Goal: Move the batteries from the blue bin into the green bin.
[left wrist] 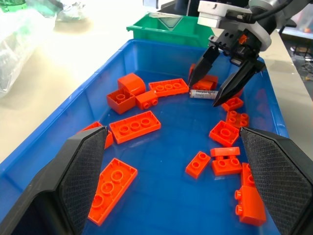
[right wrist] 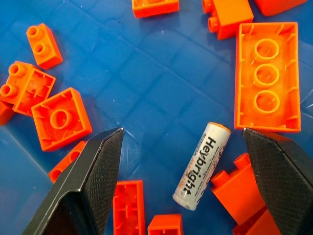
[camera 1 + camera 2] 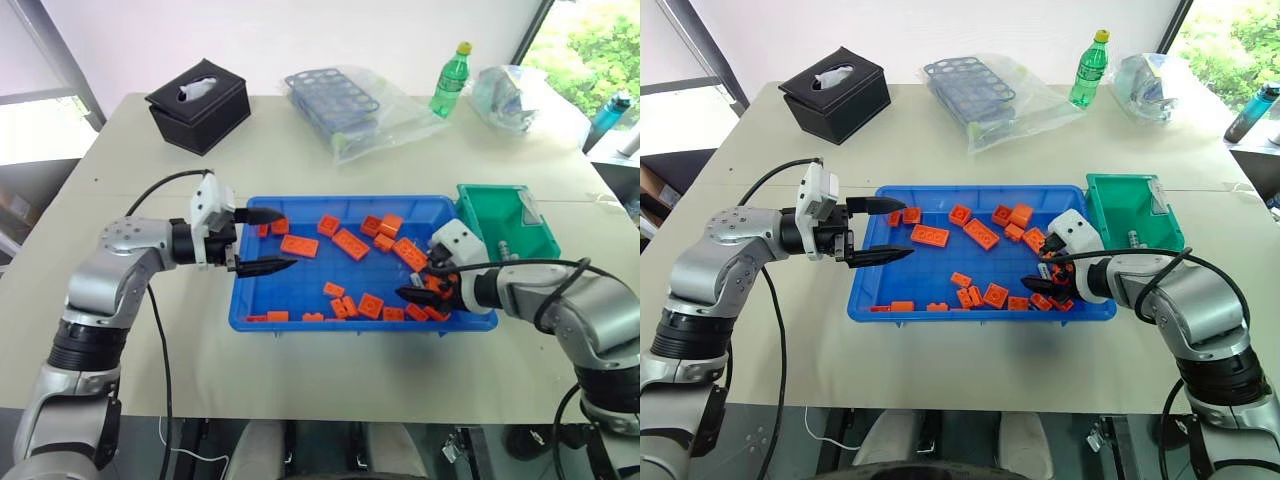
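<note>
Between the spread jaws of the right gripper [image 2: 181, 181] lies one battery [image 2: 201, 166], a white-silver cylinder with printed lettering, flat on the floor of the blue bin [image 3: 300, 320]. It sits closer to one jaw than the other, and neither jaw touches it. Orange bricks [image 2: 267, 76] crowd around it: a long three-stud brick just beyond the battery's far end, smaller ones beside the other jaw and more just under the jaw tips.

From the head cameras, the right gripper [image 3: 418, 283] reaches down into the bin's near right corner, jaws open and empty, tips among the bricks. In the left wrist view the same gripper [image 1: 215, 90] straddles the battery [image 1: 203, 93], which lies crosswise between its two tips.

Opposite it, the left gripper [image 3: 272, 241] hangs over the bin's left end, pointing across toward the right gripper. Its jaws are wide apart with nothing between them but air; bricks lie on the bin floor below and ahead of them.

Just beyond the right gripper, the green bin [image 3: 480, 215] stands touching the blue bin's far right corner, with a small silvery piece [image 3: 504, 248], too small to identify, inside it. Farther back on the tabletop [image 3: 300, 160], well away from both sets of jaws, are a black tissue box [image 3: 198, 105], a bagged blue rack [image 3: 335, 98] and a green bottle [image 3: 451, 80].
</note>
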### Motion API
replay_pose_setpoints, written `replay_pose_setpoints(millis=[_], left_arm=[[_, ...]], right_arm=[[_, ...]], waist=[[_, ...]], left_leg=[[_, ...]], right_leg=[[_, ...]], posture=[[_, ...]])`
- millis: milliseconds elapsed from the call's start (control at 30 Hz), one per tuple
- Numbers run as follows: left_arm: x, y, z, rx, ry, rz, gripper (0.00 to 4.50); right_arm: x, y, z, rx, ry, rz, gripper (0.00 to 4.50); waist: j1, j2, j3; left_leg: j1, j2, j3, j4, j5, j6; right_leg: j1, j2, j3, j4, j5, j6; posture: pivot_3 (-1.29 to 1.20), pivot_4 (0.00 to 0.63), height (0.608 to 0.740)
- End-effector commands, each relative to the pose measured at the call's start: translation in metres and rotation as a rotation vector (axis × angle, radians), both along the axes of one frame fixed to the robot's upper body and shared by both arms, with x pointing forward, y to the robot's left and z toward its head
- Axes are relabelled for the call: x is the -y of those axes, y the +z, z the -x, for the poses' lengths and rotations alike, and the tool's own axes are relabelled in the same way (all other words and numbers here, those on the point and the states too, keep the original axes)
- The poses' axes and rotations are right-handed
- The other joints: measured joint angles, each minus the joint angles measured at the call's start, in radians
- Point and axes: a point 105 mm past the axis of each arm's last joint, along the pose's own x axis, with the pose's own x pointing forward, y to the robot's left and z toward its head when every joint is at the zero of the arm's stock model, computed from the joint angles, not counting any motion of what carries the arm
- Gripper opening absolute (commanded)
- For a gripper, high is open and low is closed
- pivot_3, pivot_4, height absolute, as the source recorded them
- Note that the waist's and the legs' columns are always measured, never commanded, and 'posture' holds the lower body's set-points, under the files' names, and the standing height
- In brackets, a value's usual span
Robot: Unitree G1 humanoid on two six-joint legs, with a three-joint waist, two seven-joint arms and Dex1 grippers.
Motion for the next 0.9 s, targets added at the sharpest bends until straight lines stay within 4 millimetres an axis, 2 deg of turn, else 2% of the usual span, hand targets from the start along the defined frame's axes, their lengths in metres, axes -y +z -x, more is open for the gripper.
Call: replay_pose_setpoints(millis=[33, 300, 533, 667, 767, 900], left_arm=[[-0.002, 0.012, 0.002, 0.048, 0.002, 0.013, 4.5], [-0.001, 0.014, 0.0, 0.053, 0.004, 0.018, 4.5], [-0.001, 0.016, -0.001, 0.061, 0.007, 0.022, 4.5], [-0.003, 0.016, -0.002, 0.065, 0.012, 0.023, 4.5], [-0.003, 0.017, -0.003, 0.068, 0.014, 0.024, 4.5], [-0.004, 0.017, -0.004, 0.07, 0.021, 0.024, 4.5]], right_arm=[[0.006, 0.004, 0.001, 0.025, -0.004, 0.035, 3.97], [0.005, -0.001, -0.003, 0.046, 0.042, 0.12, 3.97], [-0.005, -0.006, -0.005, 0.059, 0.106, 0.151, 3.97], [-0.018, -0.008, -0.01, 0.059, 0.153, 0.145, 3.97], [-0.019, -0.01, -0.012, 0.056, 0.162, 0.143, 3.11], [-0.022, -0.008, -0.011, 0.06, 0.176, 0.139, 1.12]], waist=[[0.0, 0.0, 0.0], [0.0, 0.0, 0.0], [-0.001, 0.0, 0.0], [-0.001, 0.0, 0.0], [-0.001, 0.0, 0.0], [0.0, 0.0, 0.0]], left_leg=[[0.0, 0.0, 0.0, 0.0, 0.0, 0.0], [0.0, 0.0, 0.0, 0.0, 0.0, 0.0], [0.0, 0.0, 0.0, 0.0, 0.0, 0.0], [0.0, 0.0, 0.0, 0.0, 0.0, -0.001], [0.0, 0.0, 0.0, 0.0, 0.0, -0.001], [0.0, 0.0, 0.0, 0.0, 0.0, -0.001]], right_leg=[[0.0, 0.0, 0.0, 0.0, 0.0, 0.0], [0.0, 0.0, 0.0, 0.0, 0.0, 0.0], [0.0, 0.0, 0.0, 0.0, 0.0, 0.0], [0.0, 0.0, 0.0, 0.0, 0.0, 0.0], [0.0, 0.0, 0.0, 0.0, 0.0, 0.0], [0.0, 0.0, 0.0, 0.0, 0.0, 0.0]], posture=[[0.0, 0.15, 0.73], [0.0, 0.15, 0.73], [0.0, 0.15, 0.73], [0.0, 0.15, 0.73], [0.0, 0.15, 0.73], [0.0, 0.15, 0.73]])
